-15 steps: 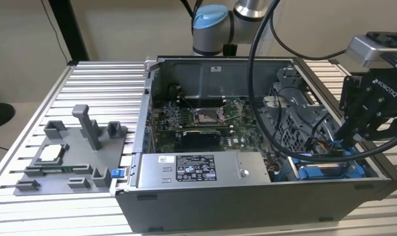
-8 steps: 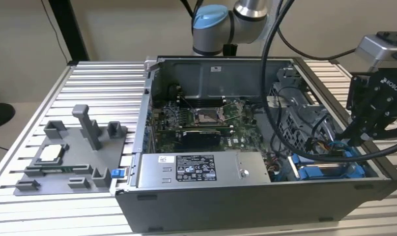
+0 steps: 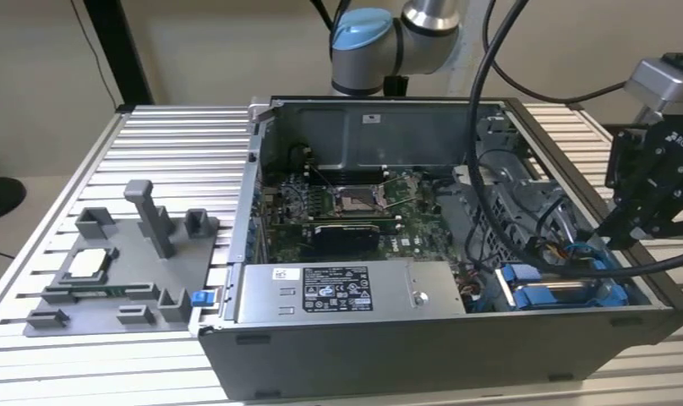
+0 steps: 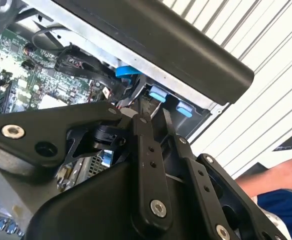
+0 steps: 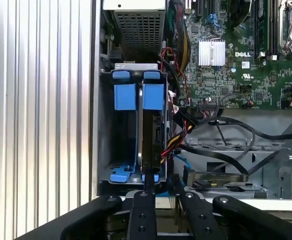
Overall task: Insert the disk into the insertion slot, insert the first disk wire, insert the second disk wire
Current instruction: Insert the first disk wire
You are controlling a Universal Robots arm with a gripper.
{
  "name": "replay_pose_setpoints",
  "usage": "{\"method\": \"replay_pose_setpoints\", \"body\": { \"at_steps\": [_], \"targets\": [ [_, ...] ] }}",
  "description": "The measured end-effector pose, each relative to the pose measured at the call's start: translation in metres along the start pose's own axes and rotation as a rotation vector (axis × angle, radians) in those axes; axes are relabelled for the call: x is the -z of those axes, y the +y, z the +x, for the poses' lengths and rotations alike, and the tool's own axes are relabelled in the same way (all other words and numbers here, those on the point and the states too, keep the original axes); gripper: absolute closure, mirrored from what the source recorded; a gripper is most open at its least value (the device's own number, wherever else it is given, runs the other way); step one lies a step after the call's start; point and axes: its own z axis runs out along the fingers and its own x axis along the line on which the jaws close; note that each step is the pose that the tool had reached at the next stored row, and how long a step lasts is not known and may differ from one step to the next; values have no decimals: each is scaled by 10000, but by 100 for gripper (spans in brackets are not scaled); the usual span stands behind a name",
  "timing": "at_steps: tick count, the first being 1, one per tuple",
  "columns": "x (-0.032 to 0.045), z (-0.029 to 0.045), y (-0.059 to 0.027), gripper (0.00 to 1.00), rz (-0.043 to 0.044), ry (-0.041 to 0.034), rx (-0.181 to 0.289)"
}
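right, you've got the claw (image 3: pixel 614 237) poised at the open end of the insertion slot (image 3: pixel 558 294), in the corner of the computer case (image 3: pixel 432 355) on the ribbed metal surface (image 3: pixel 172 161). here's the bit that matters: the disk (image 5: pixel 152 135) lies straight ahead of the claw, inside the slot, standing on its thin edge between the blue rails. its long axis runs down the length of the slot, directly away from the claw, so the claw meets it end-on rather than across. in the first wrist view the near end of the disk sits right at the claw, touching or as good as, and i can't call which. the claw is open, not clamped on anything. to my eye the disk looks close to home, its blue tab about level with the second blue carrier (image 5: pixel 124 97) alongside it in the slot, but that's a judgement. just beside the slot, a red, yellow and black wire bundle (image 5: pixel 178 136) brushes the disk's flank, and a flat black cable (image 5: pixel 226 152) loops a little further out from the slot. whether either is plugged into the disk is hidden. past the slot's far end sits the power-supply box (image 3: pixel 341 292). heads up: a person's hand (image 4: pixel 281 175) is in the second wrist view, outside the case, well apart from the slot.
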Motion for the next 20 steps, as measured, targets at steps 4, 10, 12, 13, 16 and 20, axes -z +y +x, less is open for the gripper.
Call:
{"method": "replay_pose_setpoints", "body": {
  "at_steps": [4,10,12,13,16,20],
  "targets": [
    [-4,-51,-2,0,-240,33,1],
    [-13,-171,-16,0,-309,40,-23],
    [-16,-190,-32,0,-315,36,-52],
    [-18,-199,-43,0,-319,34,-69],
    [-27,-221,-72,0,-353,29,-119],
    [-45,-241,-98,0,-495,35,-182]
  ]
}}
